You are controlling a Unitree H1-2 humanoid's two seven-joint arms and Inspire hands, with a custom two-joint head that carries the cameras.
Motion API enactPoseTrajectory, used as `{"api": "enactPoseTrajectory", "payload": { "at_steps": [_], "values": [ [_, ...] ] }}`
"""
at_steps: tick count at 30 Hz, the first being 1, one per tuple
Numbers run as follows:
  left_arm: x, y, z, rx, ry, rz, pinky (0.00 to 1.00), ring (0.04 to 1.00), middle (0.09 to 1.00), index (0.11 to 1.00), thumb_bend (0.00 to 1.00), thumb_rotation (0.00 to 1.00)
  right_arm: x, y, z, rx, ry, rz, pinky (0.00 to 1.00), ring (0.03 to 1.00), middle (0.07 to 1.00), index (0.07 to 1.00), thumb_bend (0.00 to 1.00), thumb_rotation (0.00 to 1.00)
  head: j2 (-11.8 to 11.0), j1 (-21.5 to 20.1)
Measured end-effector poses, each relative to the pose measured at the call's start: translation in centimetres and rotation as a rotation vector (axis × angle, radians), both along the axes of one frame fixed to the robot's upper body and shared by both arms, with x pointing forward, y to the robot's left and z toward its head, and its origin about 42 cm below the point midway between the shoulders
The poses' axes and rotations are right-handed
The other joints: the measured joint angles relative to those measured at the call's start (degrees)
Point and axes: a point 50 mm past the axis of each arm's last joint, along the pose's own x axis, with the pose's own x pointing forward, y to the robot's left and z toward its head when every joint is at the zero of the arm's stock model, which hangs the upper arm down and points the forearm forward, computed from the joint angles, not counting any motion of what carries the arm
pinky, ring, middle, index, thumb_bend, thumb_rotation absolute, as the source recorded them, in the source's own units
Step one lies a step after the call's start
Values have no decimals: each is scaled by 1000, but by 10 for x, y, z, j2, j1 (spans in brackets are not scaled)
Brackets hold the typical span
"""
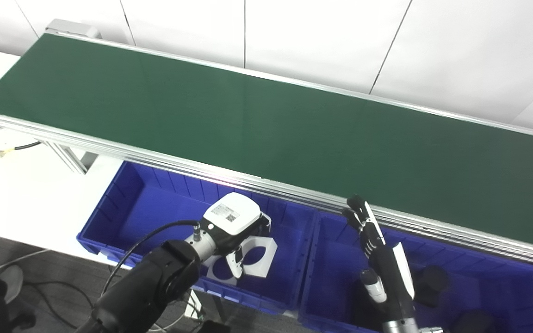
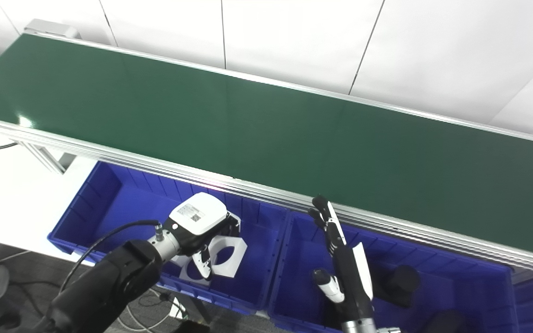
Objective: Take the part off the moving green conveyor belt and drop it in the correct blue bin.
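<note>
The green conveyor belt (image 1: 266, 125) runs from upper left to lower right and carries no part. My left hand (image 1: 232, 222) hangs over the left blue bin (image 1: 123, 208), fingers curled down. A white square part with a round hole (image 1: 262, 254) sits between its fingers and thumb and seems held. A second white part (image 1: 220, 273) lies below it in the bin. My right hand (image 1: 373, 240) is open, fingers stretched up, above the right blue bin (image 1: 502, 282), just short of the belt's near rail.
The right bin holds black cylindrical parts (image 1: 430, 280). The belt's aluminium rail (image 1: 294, 192) overhangs the back of both bins. A white table (image 1: 12, 194) and a cable lie at left, and a white wall stands behind the belt.
</note>
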Motion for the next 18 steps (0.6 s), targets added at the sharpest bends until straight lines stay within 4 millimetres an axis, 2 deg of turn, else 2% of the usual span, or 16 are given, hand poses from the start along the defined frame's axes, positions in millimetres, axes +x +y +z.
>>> {"api": "enactPoseTrajectory", "payload": {
  "at_steps": [6,15,18],
  "values": [
    [-4,1,-15,-10,-39,-3,317,394,467,515,503,0,0,1,0,0,0,1,916,908,956,978,871,1000,-1,-4],
    [-1,2,-12,-46,-98,9,343,400,482,500,503,0,0,2,0,-7,-2,5,922,919,961,986,878,1000,-4,-11],
    [0,4,-11,-75,-117,30,323,387,467,523,501,0,0,2,0,-7,-1,7,922,916,959,986,871,1000,-4,-12]
  ]
}}
